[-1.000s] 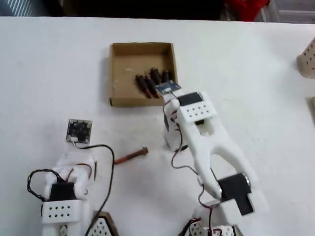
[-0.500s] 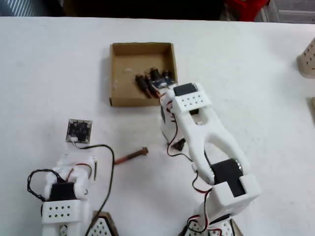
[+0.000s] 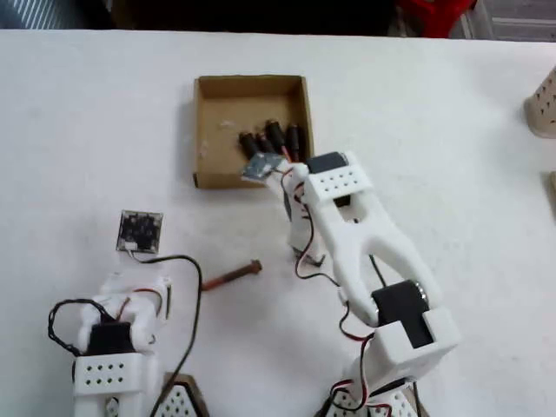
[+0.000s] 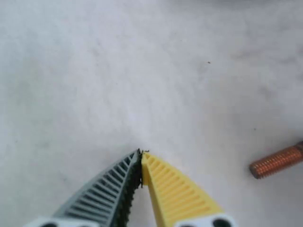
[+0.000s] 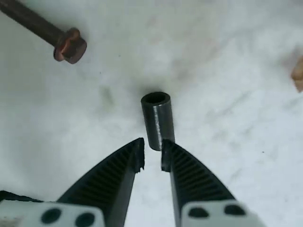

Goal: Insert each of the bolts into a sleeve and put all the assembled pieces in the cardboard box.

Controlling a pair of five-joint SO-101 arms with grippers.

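Observation:
A black sleeve [image 5: 157,119] lies on the white table just beyond the tips of my right gripper [image 5: 151,158], which is open by a narrow gap with nothing held. A copper bolt [image 3: 231,274] lies on the table between the two arms; its head [image 5: 69,49] is to one side of the sleeve. My left gripper [image 4: 141,158] is shut and empty near the table's front left, with the bolt's threaded end [image 4: 277,162] off to its side. The cardboard box [image 3: 208,130] holds several dark assembled pieces [image 3: 274,139].
The right arm [image 3: 356,234] stretches from the front edge up to the box's near right corner. The left arm's base [image 3: 109,347] sits at the front left. A pale perforated object [image 3: 543,104] stands at the right edge.
The right arm has pulled its wrist leftward along the box's near edge and settled lower over the table by the sleeve. The left arm and the bolt have not moved.

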